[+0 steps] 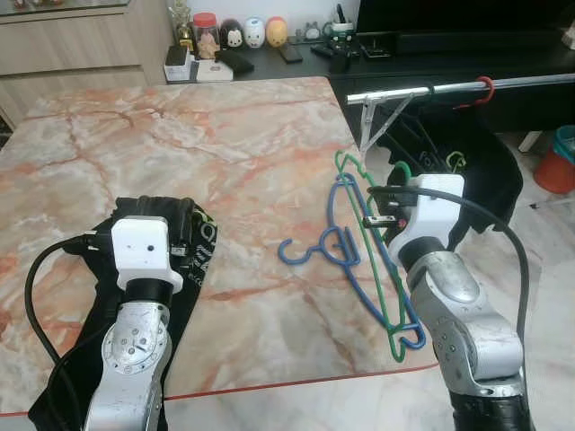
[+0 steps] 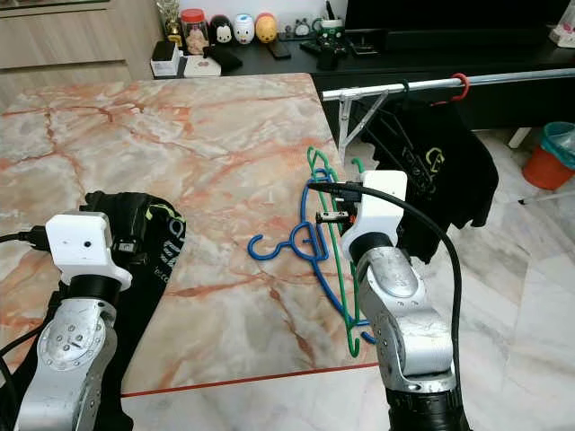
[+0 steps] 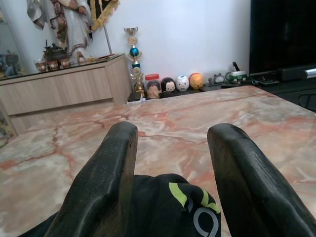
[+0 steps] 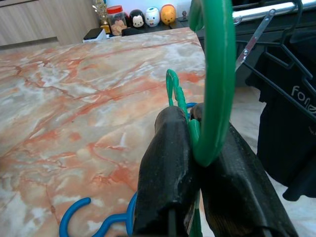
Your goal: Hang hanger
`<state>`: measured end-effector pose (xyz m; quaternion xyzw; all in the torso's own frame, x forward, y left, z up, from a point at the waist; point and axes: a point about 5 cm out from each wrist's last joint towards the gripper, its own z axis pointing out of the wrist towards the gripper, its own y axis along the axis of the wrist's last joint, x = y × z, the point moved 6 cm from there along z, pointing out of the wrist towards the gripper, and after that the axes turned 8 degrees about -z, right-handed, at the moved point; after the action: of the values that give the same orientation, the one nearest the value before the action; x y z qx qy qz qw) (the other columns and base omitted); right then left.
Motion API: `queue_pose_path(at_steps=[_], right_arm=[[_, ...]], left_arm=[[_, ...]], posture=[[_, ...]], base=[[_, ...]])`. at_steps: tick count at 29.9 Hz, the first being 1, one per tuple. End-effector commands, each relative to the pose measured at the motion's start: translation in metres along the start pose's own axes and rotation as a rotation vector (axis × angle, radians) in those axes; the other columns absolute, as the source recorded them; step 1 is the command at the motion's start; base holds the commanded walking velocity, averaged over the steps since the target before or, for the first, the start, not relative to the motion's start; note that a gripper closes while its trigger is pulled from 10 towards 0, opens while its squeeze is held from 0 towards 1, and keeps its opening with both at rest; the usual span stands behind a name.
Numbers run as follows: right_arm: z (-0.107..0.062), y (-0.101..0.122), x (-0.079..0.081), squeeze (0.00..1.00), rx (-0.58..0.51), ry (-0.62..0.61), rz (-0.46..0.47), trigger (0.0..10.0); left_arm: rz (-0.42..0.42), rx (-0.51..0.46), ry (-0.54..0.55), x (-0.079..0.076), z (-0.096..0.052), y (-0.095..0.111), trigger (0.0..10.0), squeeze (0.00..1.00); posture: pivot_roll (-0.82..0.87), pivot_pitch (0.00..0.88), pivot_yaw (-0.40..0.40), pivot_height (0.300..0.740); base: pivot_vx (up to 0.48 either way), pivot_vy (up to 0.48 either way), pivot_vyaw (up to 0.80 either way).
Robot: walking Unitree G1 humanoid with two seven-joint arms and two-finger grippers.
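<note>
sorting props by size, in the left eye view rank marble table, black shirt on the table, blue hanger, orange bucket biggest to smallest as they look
1. marble table
2. black shirt, partly behind the left arm
3. blue hanger
4. orange bucket, cut off by the frame edge and farther away, so its real size is unsure

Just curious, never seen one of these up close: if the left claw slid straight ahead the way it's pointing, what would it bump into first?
Probably the things on the cabinet beyond the marble table; the black shirt lies below the open left claw fingers.

Marble table (image 1: 180, 144), wooden sideboard (image 3: 59, 89), tiled floor (image 1: 539, 224)
</note>
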<state>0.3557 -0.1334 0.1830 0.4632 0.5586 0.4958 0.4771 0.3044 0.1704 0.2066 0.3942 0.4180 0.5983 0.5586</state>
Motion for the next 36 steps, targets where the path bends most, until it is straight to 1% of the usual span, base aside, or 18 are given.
queue_pose_path(at_steps=[1,13,23,36], right_arm=[[-0.0012,0.0126,0.0008,0.0,-0.035,0.004,0.002,10.0],[-0.0016,0.011,0.0001,0.0,-0.023,0.003,-0.012,10.0],[-0.0012,0.0151,-0.0026,0.0,-0.037,-0.005,-0.016,10.0],[-0.0007,0.0146,-0.0063,0.0,-0.041,-0.019,-0.018,10.0]], left_arm=[[0.024,-0.011,0.011,0.0009,-0.0006,0.0019,10.0,0.0],[0.026,-0.019,0.008,-0.0018,0.0001,0.0032,10.0,0.0],[0.024,-0.025,0.008,-0.0023,0.0006,0.0045,10.0,0.0],[0.022,-0.029,0.004,-0.0033,0.0019,0.0053,10.0,0.0]], posture=[[0.08,0.091,-0.016,0.74],[0.08,0.093,-0.016,0.74],[0.08,0.093,-0.017,0.74],[0.07,0.093,-0.015,0.74]], base=[[0.0,-0.289,0.0],[0.0,-0.299,0.0],[0.0,-0.314,0.0],[0.0,-0.316,0.0]])
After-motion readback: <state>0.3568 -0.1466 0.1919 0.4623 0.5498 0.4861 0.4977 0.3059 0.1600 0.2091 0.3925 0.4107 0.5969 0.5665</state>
